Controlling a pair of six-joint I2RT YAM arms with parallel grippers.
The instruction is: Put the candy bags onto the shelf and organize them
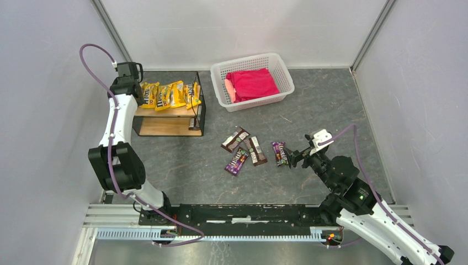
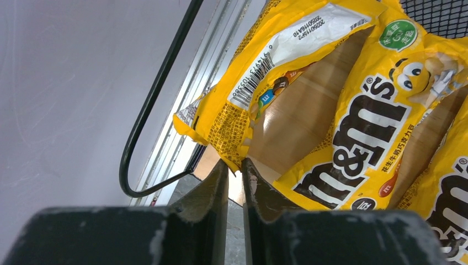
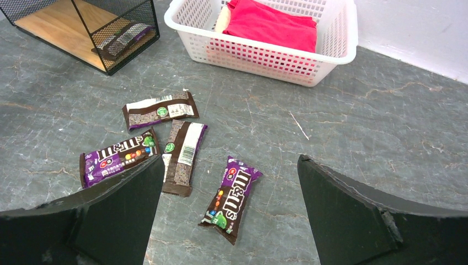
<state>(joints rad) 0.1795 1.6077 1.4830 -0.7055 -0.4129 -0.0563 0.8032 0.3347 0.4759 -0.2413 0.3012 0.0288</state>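
Your left gripper [image 2: 235, 167] has its fingers nearly together at the corner of a yellow candy bag [image 2: 234, 118] on the shelf [image 1: 163, 127], probably to straighten the row; I cannot tell if they pinch it. Your right gripper [image 3: 230, 160] is wide apart above a purple candy bag [image 3: 230, 197] on the table, likely the next one.

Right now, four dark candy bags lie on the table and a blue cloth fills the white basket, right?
The cloth in the white basket is red, not blue; the top view shows it. Four dark candy bags do lie on the table.
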